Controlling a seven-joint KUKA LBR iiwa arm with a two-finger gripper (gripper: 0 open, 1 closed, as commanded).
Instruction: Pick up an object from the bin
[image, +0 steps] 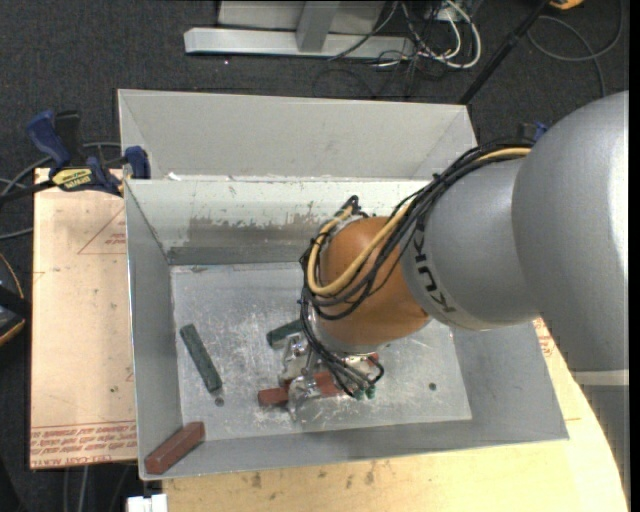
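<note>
My gripper (308, 388) is down near the bin floor, front of centre, under the orange wrist cover. A small reddish-brown block (270, 397) lies right against its left side; how they meet is hidden. A dark green piece (283, 333) pokes out just behind the gripper, partly covered by the wrist.
A long dark grey-green bar (200, 357) lies on the left of the floor, pointing front to back. A larger reddish-brown block (175, 447) rests in the front left corner against the wall. The arm covers the back part of the bin's right half.
</note>
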